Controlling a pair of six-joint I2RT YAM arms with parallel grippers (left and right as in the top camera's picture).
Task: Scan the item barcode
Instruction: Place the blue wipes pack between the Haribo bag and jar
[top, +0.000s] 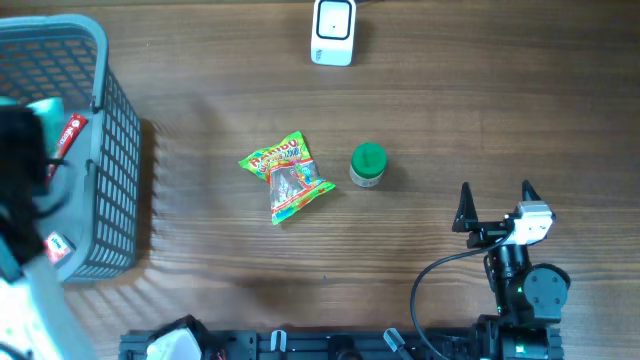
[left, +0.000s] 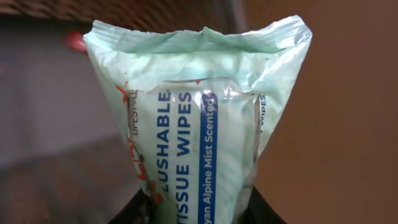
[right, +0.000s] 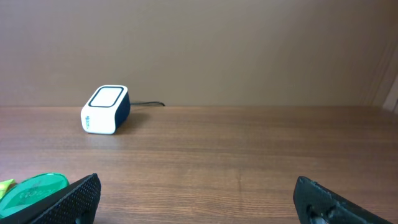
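**Wipes pack pinched by left gripper, far from scanner**

The left gripper is clenched on a soft pack of wipes. The pack is pale green crinkled plastic film with blue lettering, and its top edge is flared and wrinkled. It is held well left of the scanner, a rounded white block with a dark side. A grey mesh basket is also far left of the scanner. A glossy candy bag and a round green-lidded jar lie on the wood-grain table, nearer the robot than the scanner. The right gripper gapes wide, holding nothing.
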